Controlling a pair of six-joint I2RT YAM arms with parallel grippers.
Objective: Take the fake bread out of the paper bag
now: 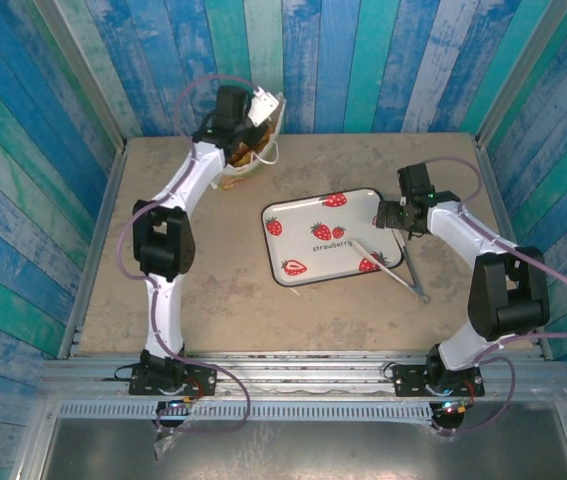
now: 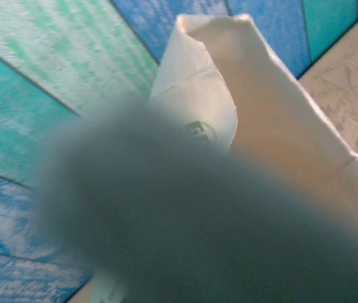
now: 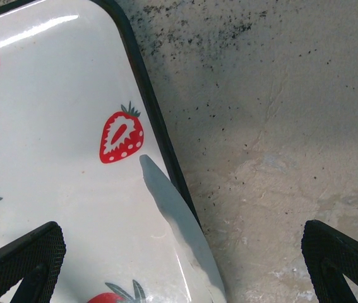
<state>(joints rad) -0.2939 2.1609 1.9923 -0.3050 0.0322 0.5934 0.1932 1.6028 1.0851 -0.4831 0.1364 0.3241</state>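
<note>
Tabletop [image 1: 213, 310], beige and mottled, is carrying a white rectangular strawberry-print tray [image 1: 303, 212] at its middle. You are working the tall white paper bag [image 1: 263, 108], which is leaning at the far edge, left of centre. It is probably going to handle light and crumple easily, so take it by a folded edge. Glossy orange-brown fake bread [image 1: 238, 158] is showing at the bag's opening; expect it to be light, hard and slippery. Your left gripper [image 1: 251, 132] is pressing its fingers together, apparently pinching the bag's paper. Your right gripper [image 3: 184, 255] is hanging spread wide over the tray's rim, where a pale slim strip [image 3: 179, 221] is lying in its way.
</note>
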